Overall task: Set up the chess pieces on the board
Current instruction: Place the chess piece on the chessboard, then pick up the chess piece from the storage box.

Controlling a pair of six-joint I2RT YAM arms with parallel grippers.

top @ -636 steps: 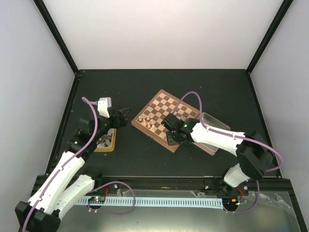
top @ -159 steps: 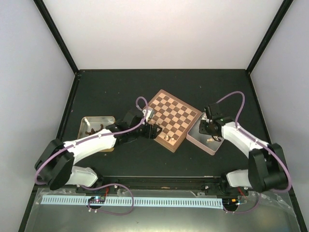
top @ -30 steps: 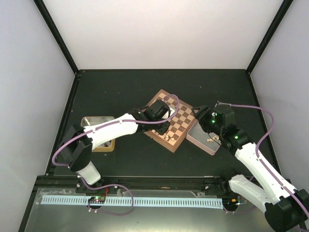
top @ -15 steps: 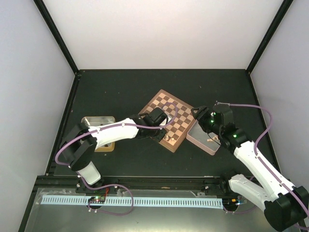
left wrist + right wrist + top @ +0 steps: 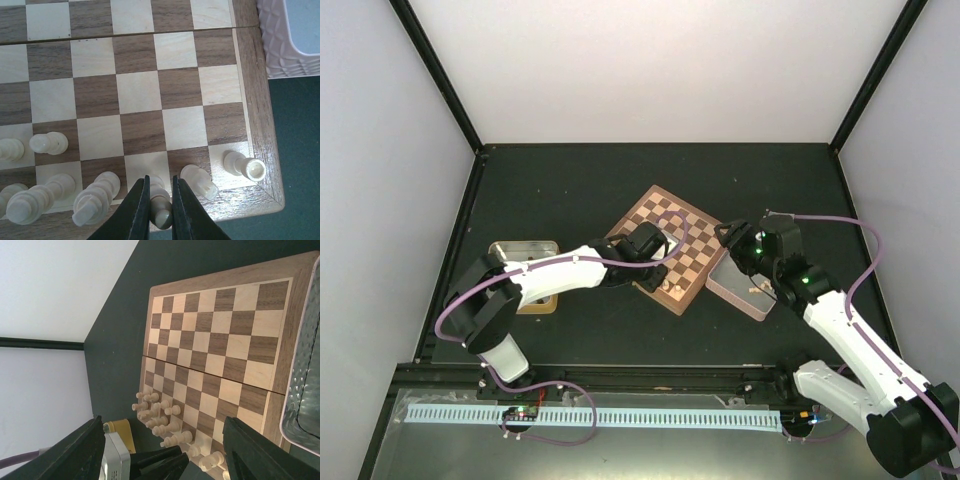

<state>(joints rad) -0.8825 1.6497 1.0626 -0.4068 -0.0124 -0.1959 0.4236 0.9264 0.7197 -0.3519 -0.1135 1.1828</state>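
The board (image 5: pixel 150 95) fills the left wrist view, with pale chess pieces along its near edge: a rook (image 5: pixel 245 166) in the corner, a knight (image 5: pixel 200 181) beside it, taller pieces (image 5: pixel 95 197) further left and pawns (image 5: pixel 49 143) one row up. My left gripper (image 5: pixel 160 180) is shut on a small pale piece (image 5: pixel 161 214), which stands on the light back-row square next to the knight. From above, the left gripper (image 5: pixel 658 272) is at the near edge of the board (image 5: pixel 692 235). My right gripper (image 5: pixel 162 420) hangs wide open and empty above the board's right side, as the top view shows (image 5: pixel 728 236).
A grey tray (image 5: pixel 740 282) lies against the board's right edge, under the right arm. A yellow wooden tray (image 5: pixel 538 302) and a metal tin (image 5: pixel 520 250) sit at the left. Dark table surface surrounds the board.
The left gripper has come from over the board's middle toward its near edge with the piece, then held still. The right arm has barely shifted.
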